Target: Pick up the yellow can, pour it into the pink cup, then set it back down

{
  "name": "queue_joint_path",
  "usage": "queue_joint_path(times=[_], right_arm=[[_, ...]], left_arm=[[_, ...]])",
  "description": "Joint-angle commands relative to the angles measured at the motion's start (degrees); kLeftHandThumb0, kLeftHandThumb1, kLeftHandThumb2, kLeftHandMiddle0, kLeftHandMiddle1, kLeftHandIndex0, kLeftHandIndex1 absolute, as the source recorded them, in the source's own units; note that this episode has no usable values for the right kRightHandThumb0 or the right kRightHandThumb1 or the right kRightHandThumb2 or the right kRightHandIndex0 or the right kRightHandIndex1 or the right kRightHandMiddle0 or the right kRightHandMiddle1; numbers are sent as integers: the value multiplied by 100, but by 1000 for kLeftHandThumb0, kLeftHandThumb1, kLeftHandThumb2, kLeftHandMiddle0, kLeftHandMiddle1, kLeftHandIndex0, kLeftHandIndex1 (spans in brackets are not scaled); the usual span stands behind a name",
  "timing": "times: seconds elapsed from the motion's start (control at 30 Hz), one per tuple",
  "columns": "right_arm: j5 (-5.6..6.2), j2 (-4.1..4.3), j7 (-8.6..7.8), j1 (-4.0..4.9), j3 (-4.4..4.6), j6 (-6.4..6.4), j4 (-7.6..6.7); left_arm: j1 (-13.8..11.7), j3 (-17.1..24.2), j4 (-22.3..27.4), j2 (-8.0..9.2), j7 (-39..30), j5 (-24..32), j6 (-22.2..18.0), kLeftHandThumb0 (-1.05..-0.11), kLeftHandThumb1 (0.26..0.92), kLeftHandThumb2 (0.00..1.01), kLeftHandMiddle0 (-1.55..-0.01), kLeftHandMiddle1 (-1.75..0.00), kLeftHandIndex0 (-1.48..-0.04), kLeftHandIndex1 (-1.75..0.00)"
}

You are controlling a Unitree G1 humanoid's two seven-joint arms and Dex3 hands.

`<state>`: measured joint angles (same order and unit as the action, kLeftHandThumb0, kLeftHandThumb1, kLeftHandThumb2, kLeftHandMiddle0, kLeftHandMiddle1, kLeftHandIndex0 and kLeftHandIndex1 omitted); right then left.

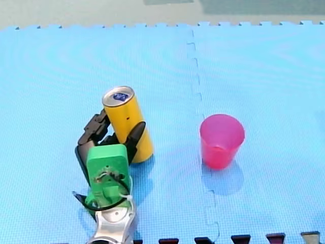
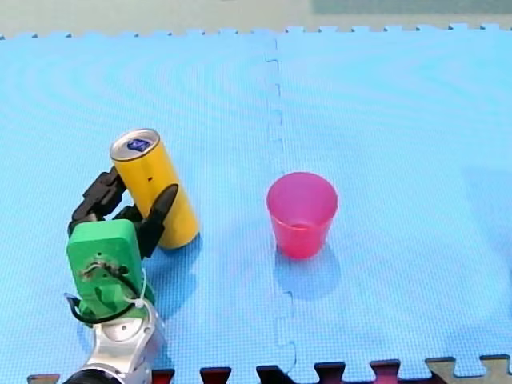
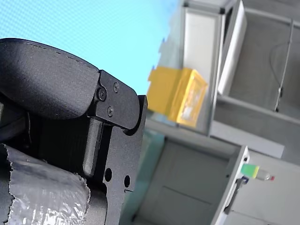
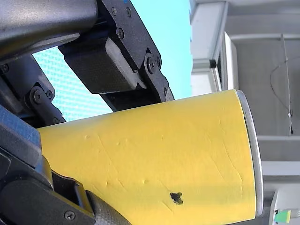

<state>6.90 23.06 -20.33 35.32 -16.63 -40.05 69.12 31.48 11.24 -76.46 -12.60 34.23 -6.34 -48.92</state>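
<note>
Left hand (image 1: 107,160) grasps yellow cylindrical metal can (image 1: 126,119) low down; grip may slip on lifting, spilling short of pink plastic cup (image 1: 221,142).

Both head views are looking forward and down at the blue foam mat (image 1: 254,76) from slightly offset spots, sharing the yellow can (image 1: 128,124), pink cup (image 1: 221,140) and left hand (image 1: 109,155). The second wrist view is sitting right against that can. The first wrist view is facing over a mat edge toward grey cabinets (image 3: 262,140).
</note>
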Motion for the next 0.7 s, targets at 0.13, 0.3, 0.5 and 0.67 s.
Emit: queue_joint_path(times=[0.13, 0.3, 0.5, 0.67], right_arm=[[-39, 70, 67, -24, 22, 22, -29], [-61, 79, 99, -17, 40, 9, -28], [-57, 87, 88, -25, 48, -1, -53], [-46, 87, 76, -29, 45, -3, -63]], left_arm=[[1, 103, -10, -48, -168, 83, -161, -363, 816, 0, -1334, -4, -1188, -2], [12, 131, -17, -50, -197, 69, -195, -365, 813, 0, -1342, -7, -1191, -2], [1, 7, -21, -18, 77, -155, -244, -365, 811, 0, -1353, -11, -1195, -3], [-20, -108, -32, 18, 306, -355, -284, -365, 807, 0, -1357, -11, -1199, -3]])
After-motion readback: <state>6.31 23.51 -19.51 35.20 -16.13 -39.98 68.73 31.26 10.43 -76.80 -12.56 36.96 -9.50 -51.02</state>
